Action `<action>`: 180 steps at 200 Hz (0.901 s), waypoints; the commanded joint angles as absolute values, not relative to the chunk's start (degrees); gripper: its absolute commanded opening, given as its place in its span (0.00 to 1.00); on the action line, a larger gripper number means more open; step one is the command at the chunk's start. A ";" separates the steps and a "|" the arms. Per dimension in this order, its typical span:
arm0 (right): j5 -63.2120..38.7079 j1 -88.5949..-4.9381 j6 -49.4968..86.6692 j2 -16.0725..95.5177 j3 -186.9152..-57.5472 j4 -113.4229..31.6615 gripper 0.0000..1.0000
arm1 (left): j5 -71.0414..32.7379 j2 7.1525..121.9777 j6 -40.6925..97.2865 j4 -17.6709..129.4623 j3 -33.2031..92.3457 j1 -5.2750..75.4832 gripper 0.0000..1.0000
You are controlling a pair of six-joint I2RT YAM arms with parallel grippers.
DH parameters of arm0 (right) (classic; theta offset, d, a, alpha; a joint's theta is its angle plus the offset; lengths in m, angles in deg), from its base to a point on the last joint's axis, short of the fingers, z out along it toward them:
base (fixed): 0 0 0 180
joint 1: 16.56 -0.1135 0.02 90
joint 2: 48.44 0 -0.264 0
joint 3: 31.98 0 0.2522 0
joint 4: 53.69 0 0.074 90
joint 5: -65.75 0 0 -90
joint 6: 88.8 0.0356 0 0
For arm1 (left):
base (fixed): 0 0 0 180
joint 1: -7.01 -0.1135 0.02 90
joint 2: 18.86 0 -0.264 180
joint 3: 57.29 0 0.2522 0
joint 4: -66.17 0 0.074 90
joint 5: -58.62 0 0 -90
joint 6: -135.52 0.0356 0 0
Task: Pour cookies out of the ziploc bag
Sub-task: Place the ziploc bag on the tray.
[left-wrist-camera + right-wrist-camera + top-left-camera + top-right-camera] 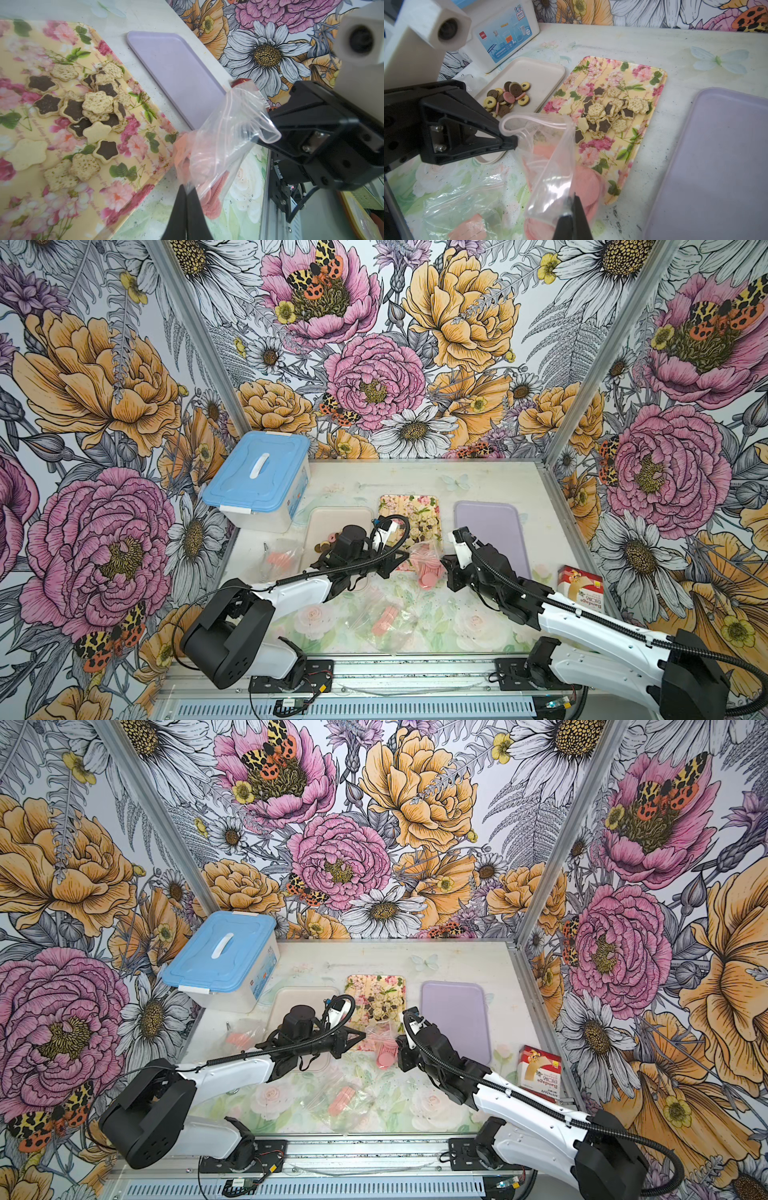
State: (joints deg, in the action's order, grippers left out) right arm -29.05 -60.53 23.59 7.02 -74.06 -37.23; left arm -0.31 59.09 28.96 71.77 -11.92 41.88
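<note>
A clear ziploc bag (424, 563) (384, 1048) hangs just above the table between the two grippers, in front of the floral tray (409, 506). Large flat pink disc cookies (586, 187) (212, 199) lie in its lower part. My left gripper (186, 188) (406, 559) is shut on the bag's left side, and my right gripper (574, 197) (446, 563) is shut on its right side. The bag's mouth (533, 121) gapes upward. Star cookies (608, 112) are piled on the floral tray. Small round cookies (508, 96) lie on the cream tray (533, 72).
A bare purple tray (490, 526) lies right of the floral one. A blue-lidded box (257, 477) stands at the back left and a red bandage box (579, 585) at the right edge. Two more clear bags with pink pieces lie on the table, one in front (384, 614) and one at the left (278, 560).
</note>
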 commanded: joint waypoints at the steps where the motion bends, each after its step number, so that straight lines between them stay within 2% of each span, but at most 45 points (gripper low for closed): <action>1: -35.23 -56.85 26.02 2.86 -72.42 -34.38 0.00 | -3.38 57.60 30.10 70.35 -11.46 43.90 0.00; 38: -38.99 -53.14 29.52 -2.82 -71.99 -30.32 0.00 | -10.67 58.80 29.84 63.22 -3.13 51.22 0.00; 75: -44.82 -48.91 31.79 -9.18 -70.37 -26.45 0.00 | -14.25 68.11 23.35 62.04 9.07 54.58 0.00; 109: -50.05 -46.64 31.92 -18.47 -69.62 -21.47 0.39 | -16.94 79.57 22.20 63.02 18.58 58.84 0.00; 120: -52.54 -46.29 32.48 -22.02 -68.84 -20.17 0.55 | -18.40 82.64 21.21 62.82 21.01 59.59 0.00; 132: -54.50 -45.94 32.75 -25.19 -68.36 -18.61 0.66 | -20.12 84.86 21.08 63.22 22.92 60.48 0.00; 150: -55.33 -45.74 32.77 -27.79 -68.10 -17.61 0.70 | -20.75 88.45 22.41 63.41 25.42 61.46 0.00; 180: -55.88 -45.66 33.08 -28.91 -68.67 -16.49 0.72 | -19.96 93.42 22.31 63.72 30.52 61.89 0.00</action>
